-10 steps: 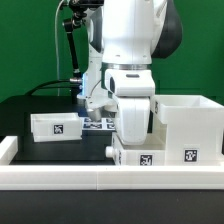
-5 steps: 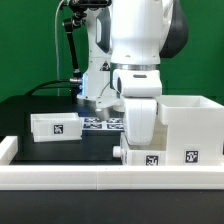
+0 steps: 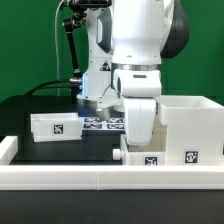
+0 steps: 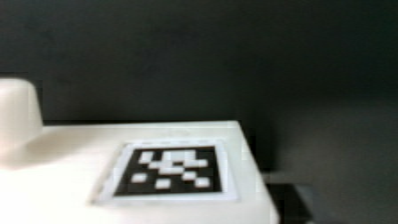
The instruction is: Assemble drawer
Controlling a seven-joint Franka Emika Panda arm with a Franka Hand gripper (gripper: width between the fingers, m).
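Note:
A large open white drawer box [image 3: 190, 125] stands at the exterior view's right. A small white part with a marker tag [image 3: 57, 127] lies at the exterior view's left on the black table. My gripper [image 3: 138, 140] hangs low, down at another white tagged part [image 3: 150, 158] beside the box. Its fingertips are hidden behind the hand and that part. The wrist view is blurred and mostly dark, with a white tagged surface at the lower left, very close. A rounded white shape [image 4: 15, 115] sits at its edge. No finger shows clearly.
A long white rail [image 3: 60, 175] runs across the front of the table. The marker board [image 3: 100, 123] lies behind my arm. A black stand with cables [image 3: 70, 50] rises at the back on the exterior view's left.
Between one second and half a second ago the arm shifted slightly toward the exterior view's right. Since then nothing has visibly moved.

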